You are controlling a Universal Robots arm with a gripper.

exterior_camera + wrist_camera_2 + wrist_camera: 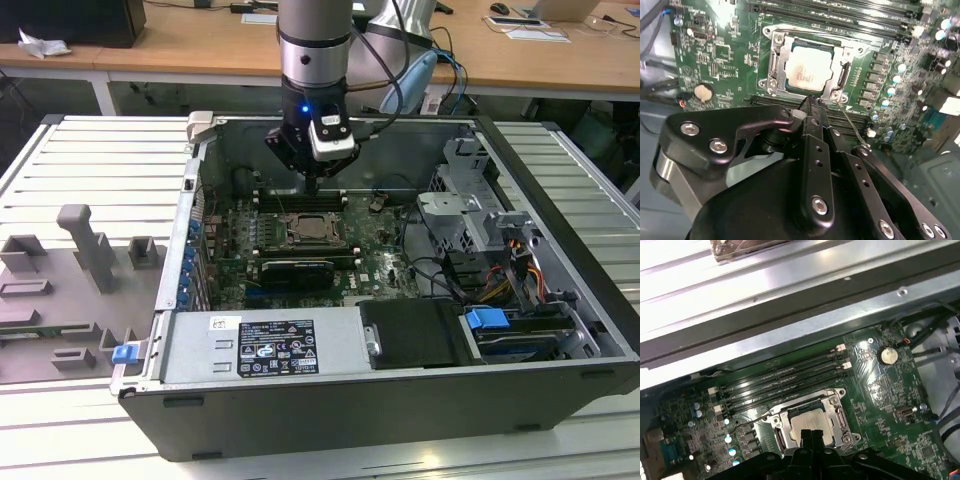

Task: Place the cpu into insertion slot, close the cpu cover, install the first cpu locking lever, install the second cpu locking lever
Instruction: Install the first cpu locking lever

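**As it stands: chip seated, frame down, lever work in hand**

While the gripper [313, 185] hangs over 1 corner of the socket [795, 44] inside the open computer case [400, 400], the items read as follows.

- Item 1, chip [807, 70]: silver face up, lying flat in the socket on the green board [720, 55].
- Item 2, cover frame [775, 60]: lowered flat around the chip, with the metal face showing through its window.
- Item 3, wire lever [854, 126]: 1 thin rod runs out from the socket corner beside the gripper's tip and does not appear to be latched. A second lever cannot be made out.
- Item 4, gripper: jaws pressed together with nothing between them. The tip is close to the lever's root, but contact cannot be confirmed.

Step in hand, by judgement: the first lever, with steps 1 and 2 looking done. That lever calls for a small, accurate push on a thin, springy rod. It has to be swung down and hooked under its catch without slipping onto the memory slots [785, 377] nearby.
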